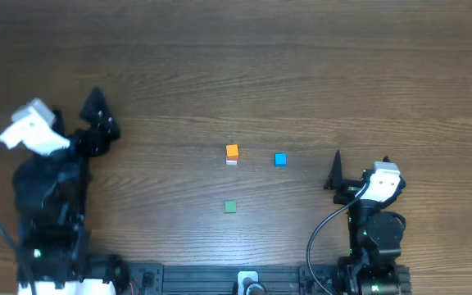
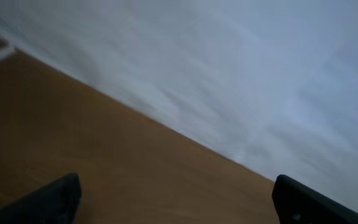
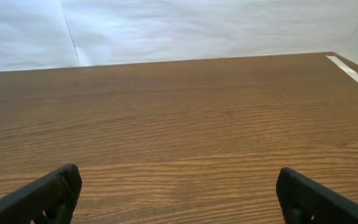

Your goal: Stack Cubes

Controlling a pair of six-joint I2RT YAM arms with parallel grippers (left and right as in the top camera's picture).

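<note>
1. A brown wood-grain table (image 1: 301,65) carried three small cubes near its middle: an orange cube (image 1: 232,151), a blue cube (image 1: 280,160) just to its right and apart from it, and a green cube (image 1: 230,207) nearer the arm bases, below the orange one.
2. A pale wall (image 3: 197,28) rose behind the table's far edge, and a white strip (image 3: 353,73) lay along one corner.
3. The left gripper (image 1: 98,115) stood far left, well away from the cubes, its jaws spread wide with nothing between them.
4. The right gripper (image 1: 335,174) sat right of the blue cube, jaws likewise wide apart and empty.
5. A white sliver (image 1: 232,162) showed at the orange cube's near edge; what it was could not be made out.
</note>
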